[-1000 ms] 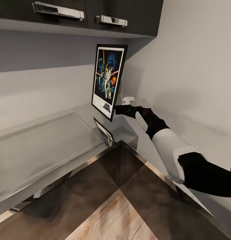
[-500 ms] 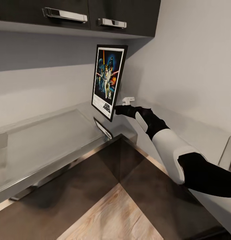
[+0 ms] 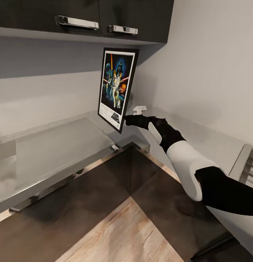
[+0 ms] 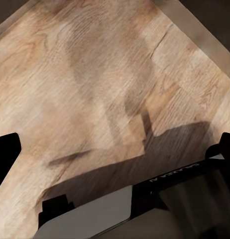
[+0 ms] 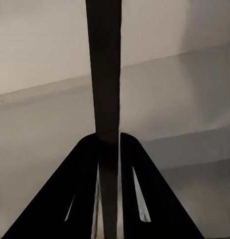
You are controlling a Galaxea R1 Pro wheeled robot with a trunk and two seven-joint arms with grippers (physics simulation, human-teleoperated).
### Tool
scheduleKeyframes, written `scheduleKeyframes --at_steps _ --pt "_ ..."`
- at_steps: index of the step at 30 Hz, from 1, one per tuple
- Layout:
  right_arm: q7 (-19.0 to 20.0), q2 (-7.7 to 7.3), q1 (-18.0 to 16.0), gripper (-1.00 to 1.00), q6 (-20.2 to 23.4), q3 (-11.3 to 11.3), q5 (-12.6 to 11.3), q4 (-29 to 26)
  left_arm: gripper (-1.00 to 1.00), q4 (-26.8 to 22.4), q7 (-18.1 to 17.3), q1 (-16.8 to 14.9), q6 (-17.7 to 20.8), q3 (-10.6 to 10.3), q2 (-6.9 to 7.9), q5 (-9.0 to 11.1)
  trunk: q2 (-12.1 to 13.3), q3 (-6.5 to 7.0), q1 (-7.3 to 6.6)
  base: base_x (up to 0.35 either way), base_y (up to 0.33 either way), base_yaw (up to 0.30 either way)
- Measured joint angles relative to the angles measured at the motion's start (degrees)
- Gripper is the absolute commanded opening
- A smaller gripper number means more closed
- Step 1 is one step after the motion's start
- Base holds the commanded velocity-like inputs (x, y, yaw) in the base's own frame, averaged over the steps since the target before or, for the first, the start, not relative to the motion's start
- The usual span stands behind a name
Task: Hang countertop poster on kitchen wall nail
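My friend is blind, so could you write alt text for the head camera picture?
The robot's right gripper holds an upright black-framed Star Wars poster by its lower edge, above a glossy silver-grey L-shaped kitchen countertop. Dark wall cabinets with chrome handles hang overhead, and wood flooring shows below.

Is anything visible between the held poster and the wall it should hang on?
Nothing visible does. The right hand grips the poster by its lower edge, upright above the kitchen countertop, with open air toward the wall. No nail is discernible.

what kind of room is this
Most likely a kitchen: a glossy L-shaped countertop runs into the corner under dark wall cabinets with chrome handles. The right hand holds a framed poster above it.
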Motion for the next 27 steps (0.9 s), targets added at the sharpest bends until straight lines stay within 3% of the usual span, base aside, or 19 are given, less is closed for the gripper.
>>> scheduleKeyframes --at_steps 7,13,16,22,27 --pt "1.58 0.00 0.00 -1.00 -0.12 -0.07 0.06 0.00 1.00 -0.02 -0.04 0.00 -0.05 0.06 0.57 0.17 0.00 0.65 0.00 -0.002 0.000 0.000" --pt "1.85 0.00 0.00 -1.00 -0.13 -0.09 0.08 0.00 1.00 -0.05 -1.74 0.00 -0.08 0.28 2.50 0.36 0.00 1.22 0.00 0.000 0.000 0.000" --pt "1.89 0.00 0.03 -1.00 -0.15 -0.13 0.04 0.00 1.00 -0.06 -4.53 0.00 -0.09 2.06 3.31 0.38 0.00 1.51 0.00 0.000 0.000 0.000" --pt "2.07 0.00 0.08 -1.00 -0.22 -0.16 0.06 0.01 1.00 -0.02 -10.20 0.00 -0.25 8.49 3.94 0.27 0.00 2.08 0.00 0.000 0.000 0.000" --pt "5.45 0.00 0.20 -1.00 -0.51 -0.30 1.83 0.59 1.00 0.01 -11.23 0.01 -0.30 9.75 4.02 0.18 0.01 2.55 0.00 0.000 0.000 0.000"
